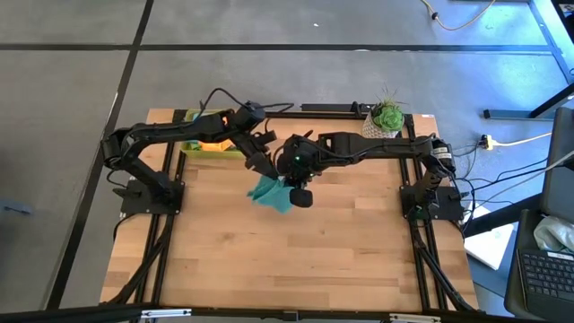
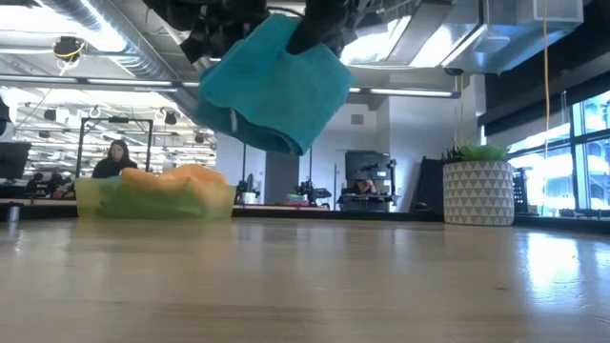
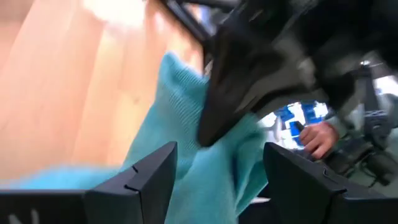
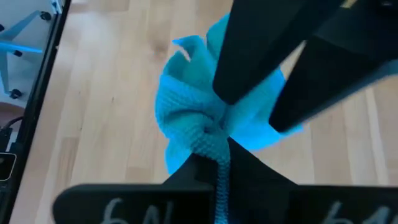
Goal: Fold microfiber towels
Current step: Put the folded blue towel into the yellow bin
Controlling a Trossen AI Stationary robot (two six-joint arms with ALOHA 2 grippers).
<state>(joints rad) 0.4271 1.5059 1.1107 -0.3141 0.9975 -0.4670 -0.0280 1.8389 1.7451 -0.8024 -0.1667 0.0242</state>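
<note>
A teal microfiber towel (image 2: 272, 86) hangs bunched above the table's middle, clear of the wood, also showing in the high view (image 1: 269, 192). My right gripper (image 4: 214, 152) is shut on it from above (image 1: 300, 192). My left gripper (image 3: 217, 180) is open just left of it (image 1: 262, 164), one finger on each side of the hanging cloth. An orange towel (image 2: 167, 175) and a lime green one (image 2: 143, 198) lie in the yellow-green tray (image 1: 208, 151) at the far left. My right gripper pinches a gathered bunch of the teal towel (image 4: 211, 134) between its two fingers, which slant down from the table's right side. Several layers are crumpled in the hold. The towel hangs slack below the fingers, lifted clear of the table. Whether my left gripper's fingers (image 3: 152, 171) touch the cloth, I cannot tell.
A potted plant in a white patterned pot (image 2: 477, 191) stands at the far right (image 1: 387, 117). Bare wooden tabletop (image 1: 296, 260) spreads across the near half. People sit at desks in the room beyond the table.
</note>
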